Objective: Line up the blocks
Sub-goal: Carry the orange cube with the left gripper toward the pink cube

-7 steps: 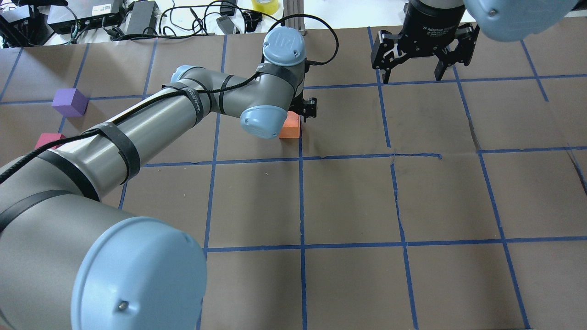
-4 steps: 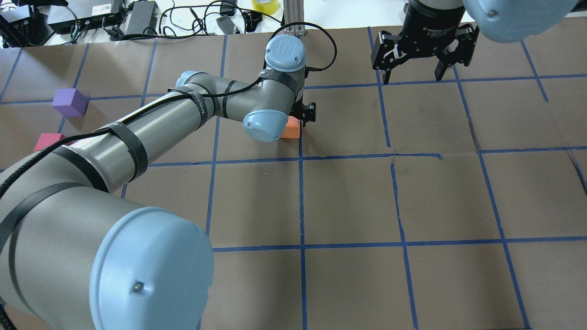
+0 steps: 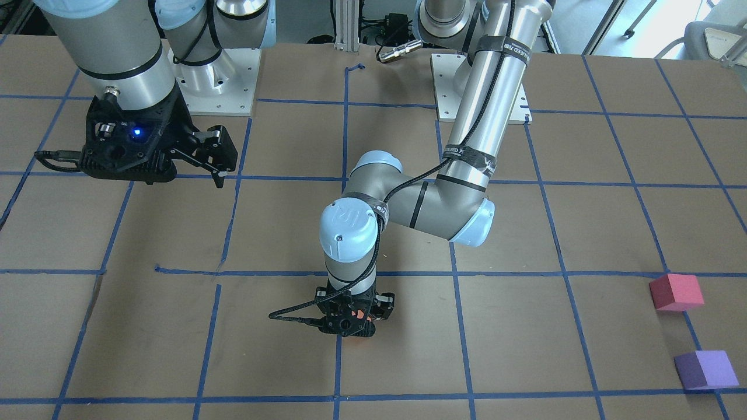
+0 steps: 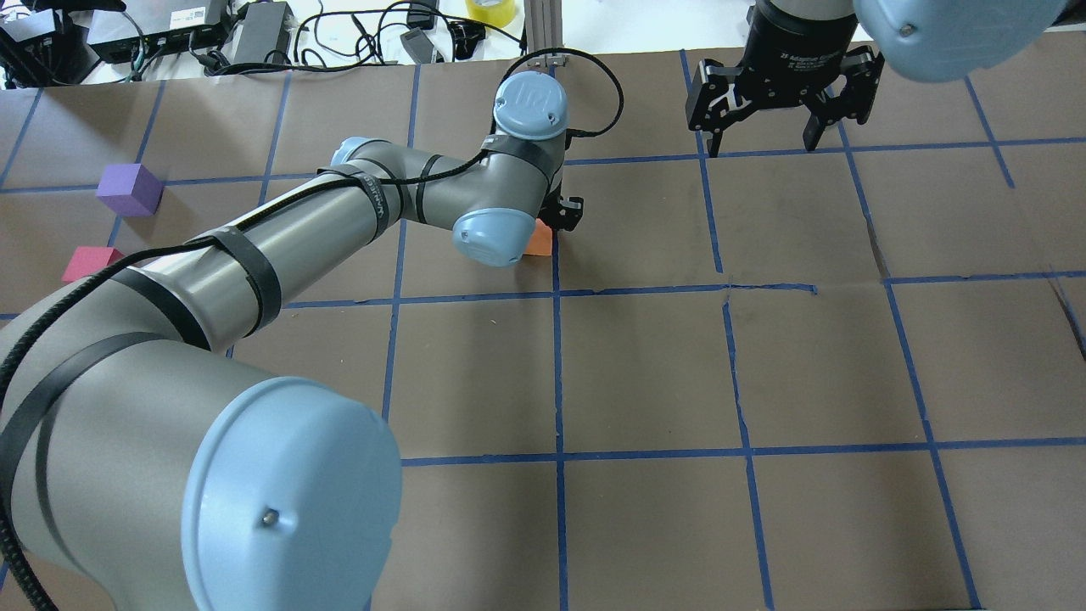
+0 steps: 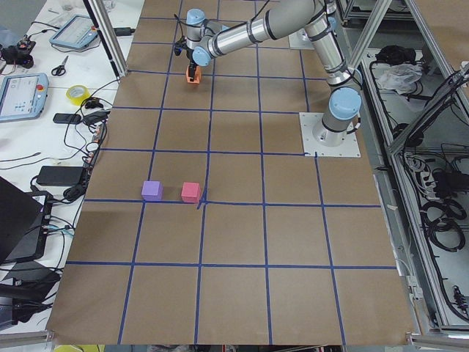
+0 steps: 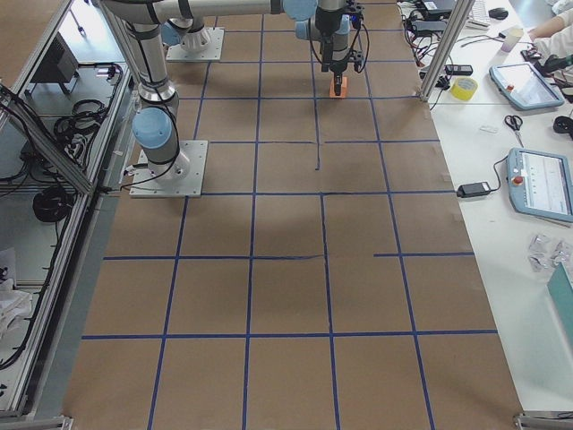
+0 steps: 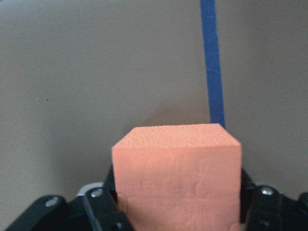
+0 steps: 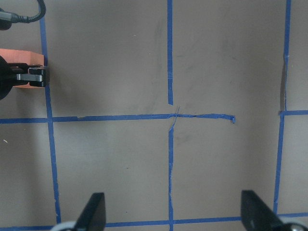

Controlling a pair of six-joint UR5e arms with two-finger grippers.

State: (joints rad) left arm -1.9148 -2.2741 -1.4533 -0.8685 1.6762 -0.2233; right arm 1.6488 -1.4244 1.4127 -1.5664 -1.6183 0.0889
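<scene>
My left gripper (image 4: 556, 219) is shut on the orange block (image 4: 540, 240), low over the brown table next to a blue tape line. In the left wrist view the orange block (image 7: 177, 178) fills the space between the black fingers (image 7: 98, 207). I cannot tell whether it touches the table. The pinkish-red block (image 4: 87, 261) and the purple block (image 4: 129, 188) sit side by side at the far left, apart from the gripper. They also show in the front view, pinkish-red block (image 3: 676, 291) and purple block (image 3: 706, 369). My right gripper (image 4: 762, 144) is open and empty at the far right.
The table is brown paper with a grid of blue tape lines (image 4: 558, 365). Cables, power bricks and a tape roll (image 4: 490, 10) lie past its far edge. The arm bases (image 3: 216, 81) stand at the robot's side.
My left arm's elbow and forearm have swung a little, and the wrist now covers more of the orange block. The block stays by the same tape line. The right gripper has barely moved.
</scene>
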